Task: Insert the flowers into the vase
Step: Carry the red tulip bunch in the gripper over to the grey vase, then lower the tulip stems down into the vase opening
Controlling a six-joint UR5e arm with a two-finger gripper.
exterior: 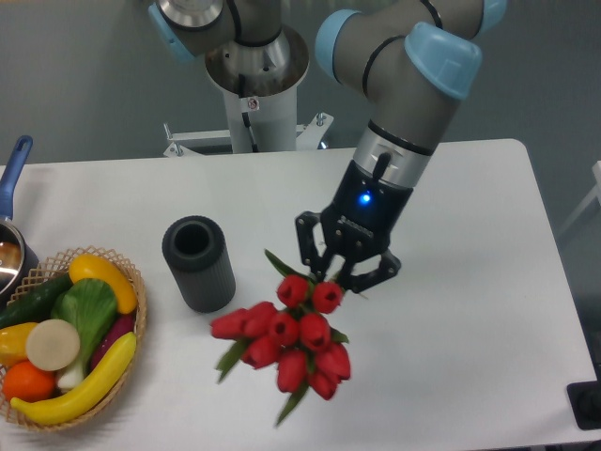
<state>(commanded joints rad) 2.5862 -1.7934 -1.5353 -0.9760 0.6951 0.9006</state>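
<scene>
The flowers [286,340], a bunch of red tulip buds with green leaves, hang heads-down toward the camera from my gripper [340,271], which is shut on their stems. The bunch is in the air over the middle of the table, tilted down to the left. The vase [198,263], a dark grey ribbed cylinder with an open round mouth, stands upright on the table to the left of the bunch, a short gap from the leftmost bud.
A woven basket [60,260] of toy fruit and vegetables sits at the front left. A blue-handled pot [11,202] pokes in at the left edge. The arm's base [254,85] stands behind the table's back edge.
</scene>
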